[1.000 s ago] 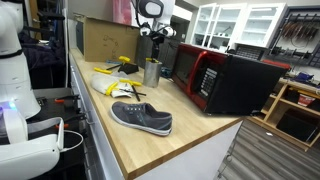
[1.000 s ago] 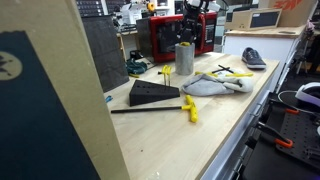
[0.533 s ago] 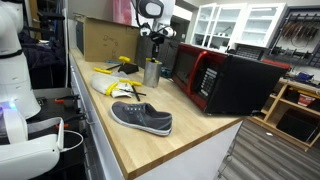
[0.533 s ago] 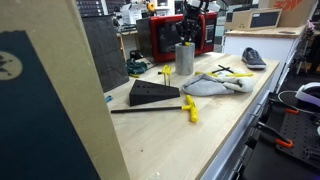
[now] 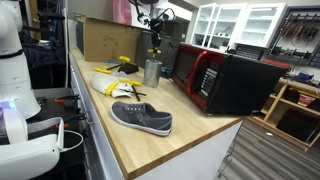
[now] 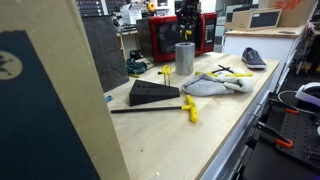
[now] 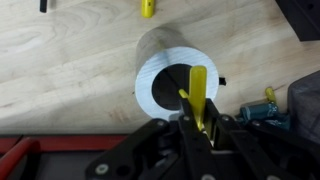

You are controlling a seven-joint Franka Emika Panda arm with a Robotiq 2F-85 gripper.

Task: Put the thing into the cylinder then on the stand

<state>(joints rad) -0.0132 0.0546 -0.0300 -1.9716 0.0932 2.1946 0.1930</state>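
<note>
The cylinder (image 5: pixel 152 72) (image 6: pixel 184 58) is a grey metal cup standing upright on the wooden bench in front of the microwave. My gripper (image 5: pixel 155 38) (image 6: pixel 186 22) hangs straight above it, clear of its rim. In the wrist view my gripper (image 7: pixel 197 125) is shut on the thing (image 7: pixel 199 92), a yellow-handled tool that points down over the cylinder's (image 7: pixel 150 90) dark mouth. The stand (image 5: pixel 122 66) (image 6: pixel 232 71), a low black wedge-shaped block, lies on the bench beyond the cylinder.
A red-fronted microwave (image 5: pixel 225 80) (image 6: pixel 170 38) stands close beside the cylinder. A grey shoe (image 5: pixel 142 118) (image 6: pixel 253 58), a flat white and yellow object (image 5: pixel 110 85) (image 6: pixel 215 84) and a cardboard box (image 5: pixel 105 38) share the bench.
My gripper has closed on the yellow thing down at the cylinder's mouth and has risen with it to well above the rim. The cylinder has stayed put.
</note>
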